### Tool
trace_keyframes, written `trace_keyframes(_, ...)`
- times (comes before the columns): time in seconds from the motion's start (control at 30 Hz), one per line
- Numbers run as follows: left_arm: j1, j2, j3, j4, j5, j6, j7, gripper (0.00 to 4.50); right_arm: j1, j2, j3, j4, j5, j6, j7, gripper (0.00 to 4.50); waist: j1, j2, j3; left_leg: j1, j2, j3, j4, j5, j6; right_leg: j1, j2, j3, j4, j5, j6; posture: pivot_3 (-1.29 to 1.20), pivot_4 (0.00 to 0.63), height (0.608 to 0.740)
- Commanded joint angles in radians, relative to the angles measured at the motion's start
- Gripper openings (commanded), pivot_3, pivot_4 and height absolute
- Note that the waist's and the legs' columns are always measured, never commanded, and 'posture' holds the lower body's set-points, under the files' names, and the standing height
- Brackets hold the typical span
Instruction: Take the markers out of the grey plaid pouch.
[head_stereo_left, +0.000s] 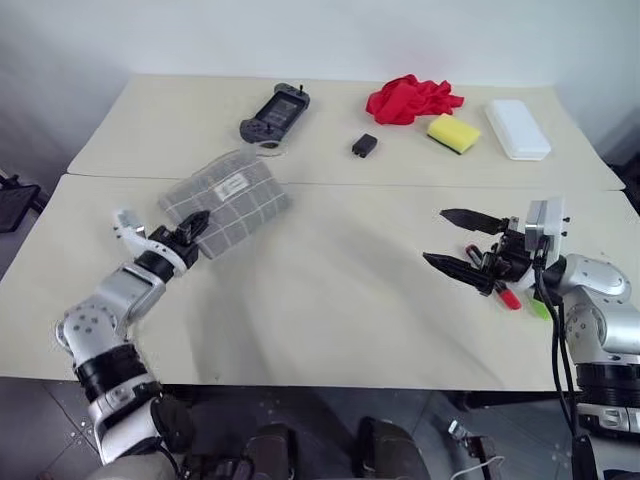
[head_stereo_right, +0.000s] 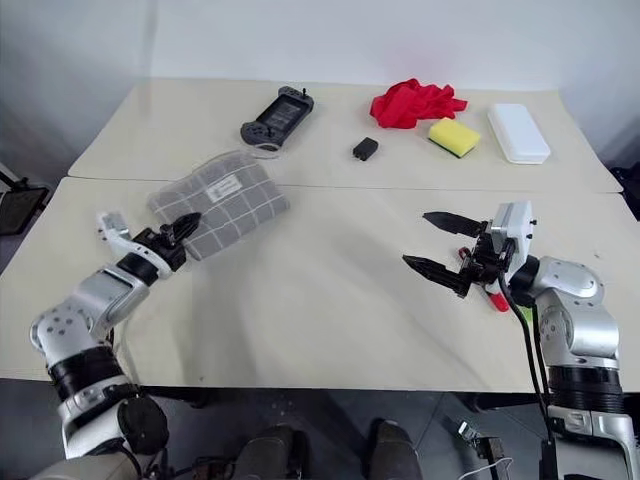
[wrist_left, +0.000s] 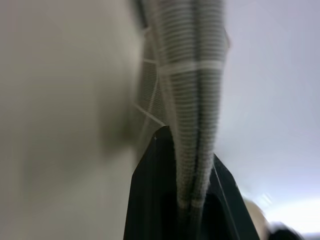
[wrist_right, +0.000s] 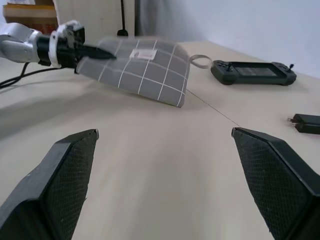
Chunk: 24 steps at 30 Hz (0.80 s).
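Observation:
The grey plaid pouch (head_stereo_left: 225, 200) with white grid lines and a small white label hangs tilted over the left part of the near table. My left gripper (head_stereo_left: 195, 228) is shut on its near edge; in the left wrist view the pouch fabric (wrist_left: 190, 75) runs up from between the black fingers. Over the right side of the near table my right gripper (head_stereo_left: 434, 235) stands open, pointing left, with nothing between its fingers (wrist_right: 70, 165). Partly hidden under its wrist, a red marker (head_stereo_left: 508, 297) and a green marker (head_stereo_left: 540, 308) lie on the table. The right wrist view shows the pouch (wrist_right: 145, 67) with the left gripper (wrist_right: 95, 51) on it.
On the far table lie a dark game controller (head_stereo_left: 275, 112), a small black box (head_stereo_left: 364, 145), a red cloth (head_stereo_left: 410, 98), a yellow sponge (head_stereo_left: 453, 132) and a white case (head_stereo_left: 517, 128). A seam divides the two tables.

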Motion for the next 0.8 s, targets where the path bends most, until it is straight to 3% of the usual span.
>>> trace_keyframes(0.03,0.047,0.000,0.008,-0.064,-0.051,0.004,0.119,0.00,0.002,-0.017,-0.017,-0.010,-0.001,-0.027,0.020,4.48,0.002,0.000,0.000,0.000,0.000,0.000,0.000,0.000,0.000,0.000,0.000,0.000,0.000,0.000,0.000,0.00,0.150,0.740)
trace_keyframes(0.1,0.062,0.011,-0.019,-0.071,-0.049,0.009,0.135,0.54,-0.007,-0.019,-0.019,0.011,-0.004,-0.033,0.029,4.50,0.003,0.000,0.000,0.002,-0.001,0.002,0.001,0.000,0.000,0.001,0.000,0.002,0.001,0.000,0.000,0.00,0.150,0.740)
trace_keyframes(0.23,0.070,0.120,-0.191,-0.117,0.121,-0.044,-0.032,1.58,-0.027,-0.023,-0.019,0.063,-0.014,-0.056,0.049,4.50,0.004,0.000,0.000,0.006,-0.001,0.006,0.000,0.000,0.000,0.003,0.001,0.005,0.002,0.000,-0.001,0.00,0.150,0.740)
trace_keyframes(0.37,0.049,0.145,-0.219,-0.132,0.130,-0.017,0.018,2.80,-0.034,-0.030,-0.020,0.097,-0.022,-0.077,0.069,4.50,0.004,0.000,0.000,0.007,-0.001,0.007,-0.001,0.000,-0.001,0.002,0.001,0.007,0.002,0.000,-0.001,0.00,0.150,0.740)
trace_keyframes(0.53,0.079,0.301,-0.350,-0.233,0.306,-0.031,-0.058,4.34,-0.042,-0.037,-0.018,0.124,-0.030,-0.085,0.081,4.50,-0.001,0.000,0.000,0.008,0.000,0.009,-0.003,0.000,-0.001,0.001,0.002,0.009,0.003,-0.001,-0.001,0.00,0.150,0.740)
trace_keyframes(0.67,0.101,0.446,-0.476,-0.268,0.475,-0.132,-0.224,4.45,-0.049,-0.035,-0.009,0.138,-0.037,-0.085,0.085,4.50,-0.003,0.000,0.000,0.010,0.001,0.013,-0.006,0.000,-0.002,0.000,0.003,0.012,0.002,-0.001,-0.002,0.00,0.150,0.740)
trace_keyframes(0.8,0.094,0.492,-0.535,-0.299,0.577,-0.278,-0.388,4.45,-0.067,-0.030,0.000,0.159,-0.047,-0.086,0.087,4.50,0.001,0.000,0.000,0.011,0.001,0.015,-0.007,0.000,-0.002,0.000,0.003,0.013,0.002,-0.001,-0.002,0.00,0.150,0.740)
